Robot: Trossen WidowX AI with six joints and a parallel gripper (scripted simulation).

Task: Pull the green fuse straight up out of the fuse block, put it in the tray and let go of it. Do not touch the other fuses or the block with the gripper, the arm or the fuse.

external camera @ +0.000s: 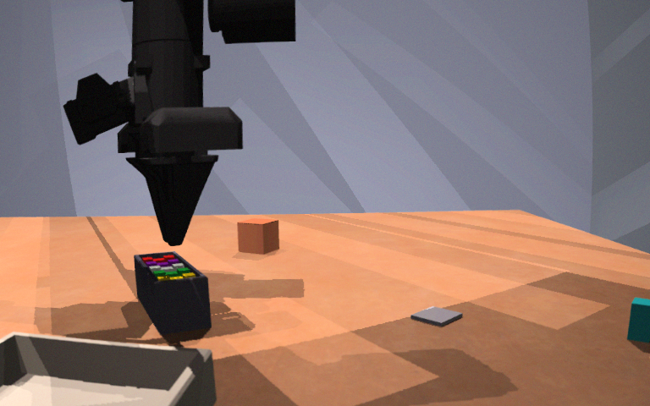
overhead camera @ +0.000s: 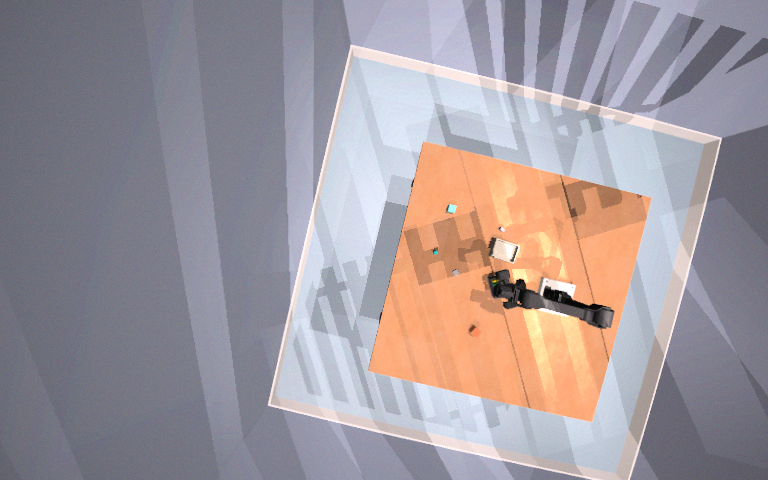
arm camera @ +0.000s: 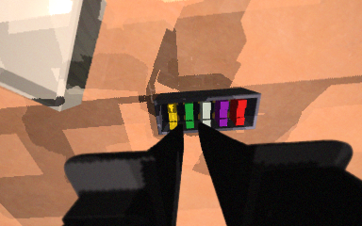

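Observation:
The dark fuse block (external camera: 189,306) (arm camera: 212,94) stands on the table. The green fuse (external camera: 183,271) (arm camera: 189,115) sits in its row between the yellow fuse (arm camera: 172,115) and the white fuse (arm camera: 206,113). My gripper (external camera: 173,243) (arm camera: 190,128) points down above the block, with a narrow gap between its fingertips and nothing in it. In the wrist view the gap lies just below the green and white fuses. The pale tray (overhead camera: 504,250) (external camera: 105,359) (arm camera: 85,42) lies beside the block, at the upper left in the wrist view. The fingertips are hidden in the top view.
The purple fuse (arm camera: 223,113) and red fuse (arm camera: 240,112) fill the block's other end. An orange-brown cube (overhead camera: 474,331) (external camera: 257,238), a flat grey tile (overhead camera: 455,272) (external camera: 436,315), a teal block (overhead camera: 435,251) (external camera: 641,320) and a cyan cube (overhead camera: 451,208) lie farther off.

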